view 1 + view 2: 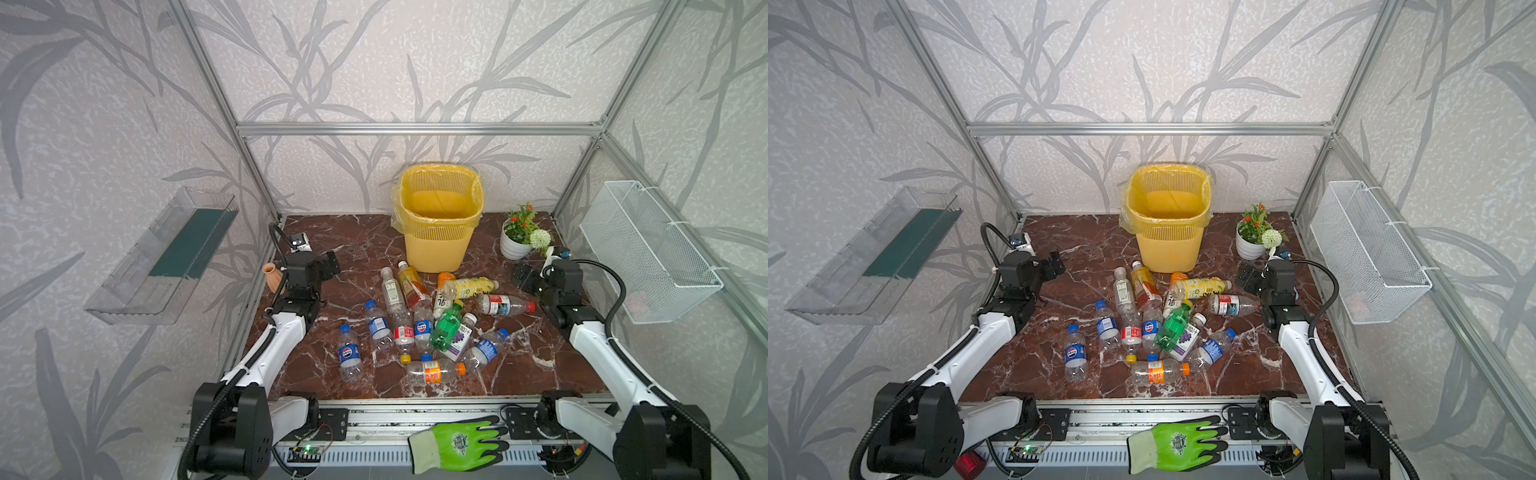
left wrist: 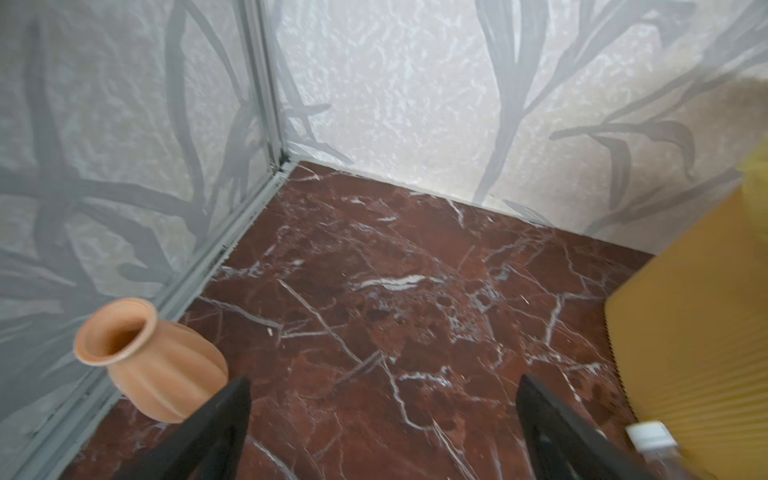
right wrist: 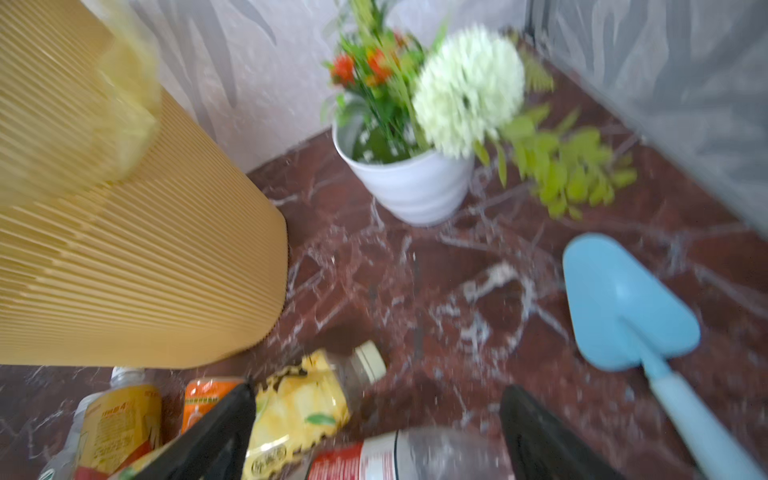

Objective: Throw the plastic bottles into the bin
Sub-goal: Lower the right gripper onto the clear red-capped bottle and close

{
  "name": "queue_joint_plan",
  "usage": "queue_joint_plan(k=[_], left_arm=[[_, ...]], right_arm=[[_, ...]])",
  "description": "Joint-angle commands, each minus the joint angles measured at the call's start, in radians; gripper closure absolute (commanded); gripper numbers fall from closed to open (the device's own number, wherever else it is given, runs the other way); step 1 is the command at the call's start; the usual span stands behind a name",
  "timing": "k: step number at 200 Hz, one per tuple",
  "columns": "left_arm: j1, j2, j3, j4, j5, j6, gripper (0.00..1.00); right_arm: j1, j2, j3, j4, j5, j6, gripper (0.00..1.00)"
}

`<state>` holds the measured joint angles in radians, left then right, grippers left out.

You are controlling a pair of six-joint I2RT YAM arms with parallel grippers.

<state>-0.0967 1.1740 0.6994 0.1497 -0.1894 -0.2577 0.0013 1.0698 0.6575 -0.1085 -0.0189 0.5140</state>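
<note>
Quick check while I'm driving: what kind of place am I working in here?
Probably a staged robot test cell, not a real room: wallpapered panels on an aluminium frame, a marble-look tabletop, and a front mounting rail.

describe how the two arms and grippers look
The left arm and right arm have white tubular links between chunky black joints and bases. A black ribbed hose runs along each. The left gripper and right gripper are all black, with flat tapering fingers. A small white camera sits at each wrist. No markings show.
</note>
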Motion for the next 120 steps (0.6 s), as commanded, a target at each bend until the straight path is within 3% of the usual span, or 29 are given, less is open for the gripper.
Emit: queue_joint_plan(k=[1, 42, 68, 120], left_arm=[[-0.066, -0.013, 0.009, -0.109, -0.012, -0.016, 0.01], [-0.143, 0.001, -0.004, -0.106, -0.032, -0.017, 0.01], [-0.153, 0.012, -0.011, -0.094, -0.023, -0.010, 0.01], [-0.164, 0.014, -0.018, -0.097, -0.024, 0.001, 0.01]], right_arm=[[-0.001, -0.035, -0.005, -0.251, -0.014, 0.219, 0.08], [-0.001, -0.025, -0.025, -0.315, -0.033, 0.345, 0.07], [0.001, 0.000, -0.076, -0.232, -0.064, 0.432, 0.06], [0.007, 0.114, -0.063, -0.152, -0.108, 0.476, 0.04]])
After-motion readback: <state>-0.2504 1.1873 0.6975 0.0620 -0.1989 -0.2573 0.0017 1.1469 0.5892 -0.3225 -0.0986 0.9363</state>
